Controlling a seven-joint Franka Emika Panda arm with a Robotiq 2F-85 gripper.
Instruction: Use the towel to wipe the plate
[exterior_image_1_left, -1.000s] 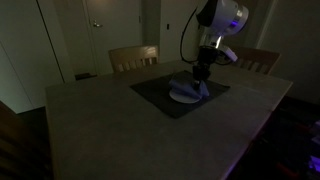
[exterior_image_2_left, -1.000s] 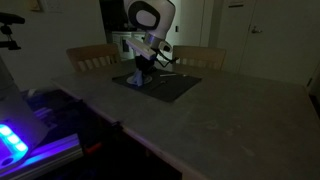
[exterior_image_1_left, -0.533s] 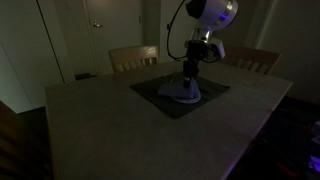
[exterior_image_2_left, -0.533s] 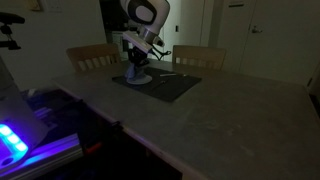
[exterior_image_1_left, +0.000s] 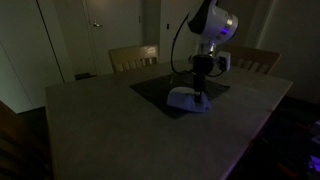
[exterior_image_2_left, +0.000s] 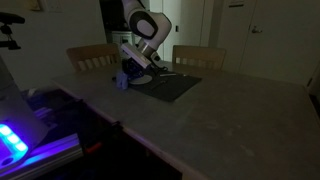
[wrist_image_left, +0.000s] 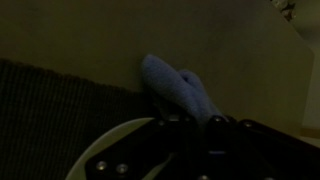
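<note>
The scene is very dark. A pale plate (exterior_image_1_left: 183, 99) lies on a dark placemat (exterior_image_1_left: 150, 88) on the table, and its white rim shows at the lower left of the wrist view (wrist_image_left: 108, 152). My gripper (exterior_image_1_left: 201, 88) points down at the plate's near edge and is shut on a bluish towel (wrist_image_left: 176, 86). The towel trails out past the fingers (wrist_image_left: 192, 124) onto the bare table beyond the mat. In an exterior view the gripper (exterior_image_2_left: 136, 68) holds the towel (exterior_image_2_left: 122, 81) low at the mat's left corner.
Two wooden chairs (exterior_image_1_left: 133, 58) (exterior_image_1_left: 256, 60) stand behind the table. The table's surface (exterior_image_1_left: 110, 130) is wide. A device glowing blue-violet (exterior_image_2_left: 15, 140) sits at the near left in an exterior view. Doors and a wall are behind.
The gripper has dragged the towel across the plate toward the mat's edge. The towel now lies partly off the plate.
</note>
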